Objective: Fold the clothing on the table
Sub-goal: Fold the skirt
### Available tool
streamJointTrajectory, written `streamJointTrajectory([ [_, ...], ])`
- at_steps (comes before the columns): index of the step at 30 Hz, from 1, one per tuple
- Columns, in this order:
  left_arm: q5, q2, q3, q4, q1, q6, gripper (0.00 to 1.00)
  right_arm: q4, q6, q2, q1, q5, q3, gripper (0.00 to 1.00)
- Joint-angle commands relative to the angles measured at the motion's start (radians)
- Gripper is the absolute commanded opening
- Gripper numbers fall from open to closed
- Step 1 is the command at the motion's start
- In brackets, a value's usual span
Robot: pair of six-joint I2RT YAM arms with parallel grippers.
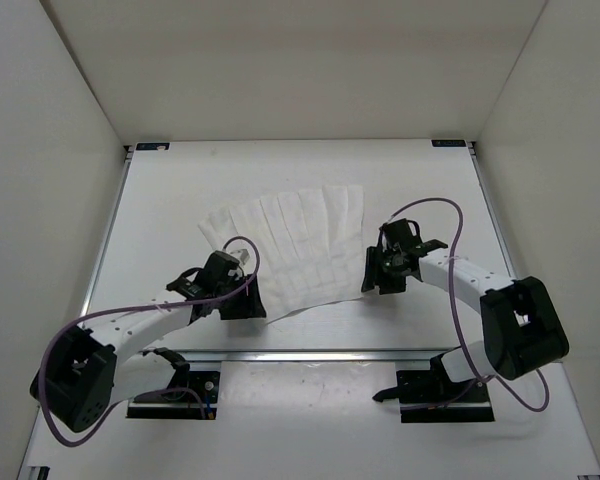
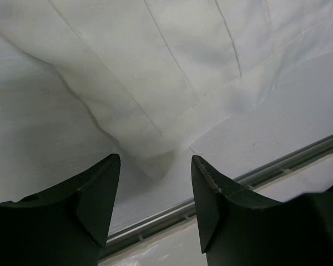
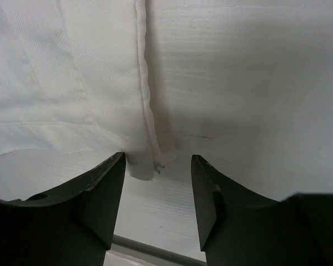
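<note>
Nearest, a metal rail (image 1: 310,353) runs across the worktop (image 1: 160,220). Just past it, left tool (image 1: 246,303) sits low at the near-left corner of the clothing (image 1: 295,250); jaws parted, nothing clamped. Wrist view: a rumpled fabric corner lies just ahead of the gap between the fingers (image 2: 94,194); whether it touches them is hard to say. Right tool (image 1: 373,280) sits at the near-right corner, jaws likewise apart, gripping nothing; a hemmed edge ends just ahead of its gap. Clothing lies mid-worktop, fanned out, pleats running away from the arms. White walls (image 1: 280,60) beyond.
</note>
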Motion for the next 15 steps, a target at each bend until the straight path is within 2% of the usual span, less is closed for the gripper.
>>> streamJointTrajectory([
  [1, 0.029, 0.015, -0.008, 0.008, -0.043, -0.036, 0.64, 0.066, -0.008, 0.022, -0.003, 0.013, -0.009, 0.47],
  [5, 0.054, 0.003, -0.034, 0.028, -0.061, -0.063, 0.68, 0.082, -0.008, 0.045, 0.010, 0.014, -0.009, 0.45],
  [6, 0.050, -0.012, -0.051, 0.039, -0.061, -0.076, 0.64, 0.091, -0.005, 0.048, 0.019, 0.014, -0.017, 0.42],
  [7, 0.048, -0.014, -0.067, 0.057, -0.058, -0.077, 0.52, 0.101, -0.010, 0.053, 0.017, 0.016, -0.023, 0.33],
  [8, 0.039, -0.021, -0.074, 0.060, -0.054, -0.080, 0.44, 0.112, -0.007, 0.056, 0.011, 0.011, -0.030, 0.23],
  [9, 0.013, -0.006, -0.083, 0.072, -0.054, -0.082, 0.28, 0.117, -0.010, 0.064, 0.009, 0.004, -0.040, 0.16],
  [10, 0.010, 0.011, -0.077, 0.085, -0.054, -0.082, 0.14, 0.117, 0.001, 0.056, 0.014, -0.001, -0.035, 0.02],
  [12, -0.013, 0.026, -0.076, 0.085, -0.054, -0.064, 0.00, 0.102, -0.007, 0.045, 0.014, -0.001, -0.038, 0.00],
  [15, -0.036, 0.012, -0.068, 0.057, -0.042, -0.045, 0.00, 0.030, -0.004, -0.024, 0.028, 0.019, -0.026, 0.00],
])
